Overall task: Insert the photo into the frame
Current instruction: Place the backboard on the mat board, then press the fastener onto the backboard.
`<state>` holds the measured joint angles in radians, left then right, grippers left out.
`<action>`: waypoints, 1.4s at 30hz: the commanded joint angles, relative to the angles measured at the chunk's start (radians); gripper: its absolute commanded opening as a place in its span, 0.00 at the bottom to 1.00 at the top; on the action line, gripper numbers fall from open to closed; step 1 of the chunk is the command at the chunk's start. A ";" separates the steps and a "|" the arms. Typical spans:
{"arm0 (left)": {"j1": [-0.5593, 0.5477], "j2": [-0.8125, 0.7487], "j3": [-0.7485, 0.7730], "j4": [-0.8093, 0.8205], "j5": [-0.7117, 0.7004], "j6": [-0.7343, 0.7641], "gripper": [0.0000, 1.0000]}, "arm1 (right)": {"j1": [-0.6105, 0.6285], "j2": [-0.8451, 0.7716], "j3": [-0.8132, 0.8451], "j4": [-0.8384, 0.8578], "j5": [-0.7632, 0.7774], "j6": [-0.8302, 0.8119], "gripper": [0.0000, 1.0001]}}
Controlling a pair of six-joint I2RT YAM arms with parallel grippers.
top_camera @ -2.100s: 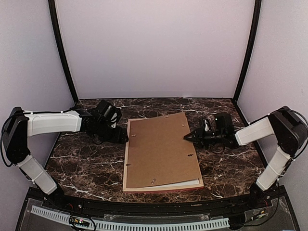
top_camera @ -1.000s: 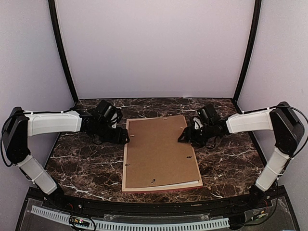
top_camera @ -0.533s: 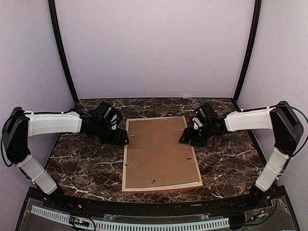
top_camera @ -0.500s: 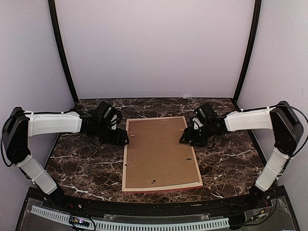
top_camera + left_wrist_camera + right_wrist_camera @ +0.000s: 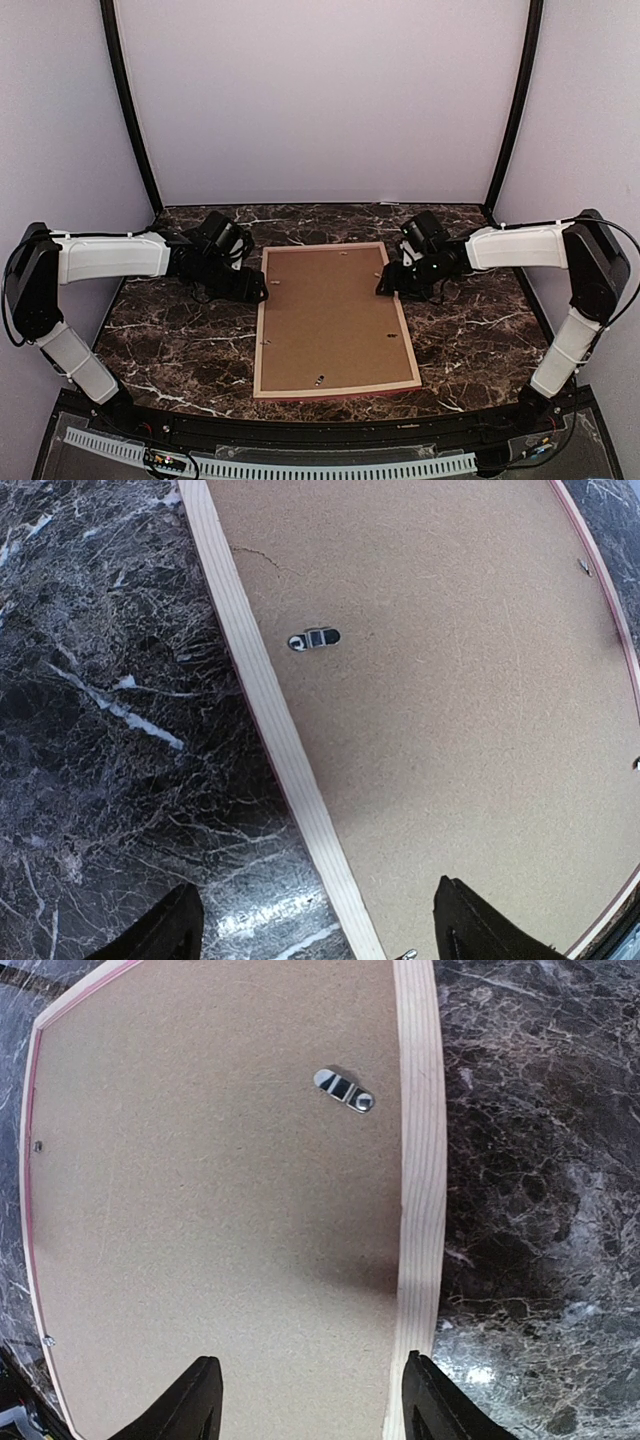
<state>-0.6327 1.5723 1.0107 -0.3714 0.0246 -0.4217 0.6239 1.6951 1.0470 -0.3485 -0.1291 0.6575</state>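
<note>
- Left hand [image 5: 315,888]: fingers spread wide, gripping nothing. It straddles the left rail of the frame [image 5: 268,715], with one finger over the table [image 5: 95,730] and the other over the backing board [image 5: 460,680].
- Right hand [image 5: 310,1358]: mirrored on the right rail and also spread and empty, with the board under one finger and the table under the other.
- Likely reason: the hands sit on opposite rails at the far end, which would steady the frame or set up work on the clips. That's my read only.
- Ahead of each hand there is a metal turn clip [image 5: 314,639] on the board, just inside the rail. I cannot tell whether either one is latched.
- The frame lies face down between the hands, and the brown board fills the opening and looks flat.
- The photo is not visible anywhere. If it is loaded, it sits beneath the board and below both hands, but I can't confirm that.
- Edges: light wood rails run away from each hand, with a thin pink lip. The board edge sits tight against the rail, so there is little gap for a fingertip.
- Room: there is open table outward of each hand. The arms come in from the sides, so the space over the board between the hands is free.
</note>
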 commanded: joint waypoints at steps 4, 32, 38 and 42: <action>0.003 -0.015 0.000 -0.062 0.012 0.033 0.82 | 0.010 -0.046 0.000 -0.014 0.068 -0.044 0.63; -0.187 -0.066 -0.118 0.002 0.157 0.103 0.81 | 0.007 -0.006 -0.112 0.041 0.059 -0.048 0.36; -0.203 -0.014 -0.093 0.009 0.180 0.111 0.81 | 0.008 0.012 -0.120 0.058 0.047 -0.044 0.31; -0.211 0.015 -0.076 0.010 0.182 0.116 0.81 | 0.008 0.017 -0.126 0.063 0.042 -0.042 0.27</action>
<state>-0.8322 1.5726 0.8978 -0.3656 0.1890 -0.3244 0.6247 1.6974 0.9367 -0.3191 -0.0769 0.6102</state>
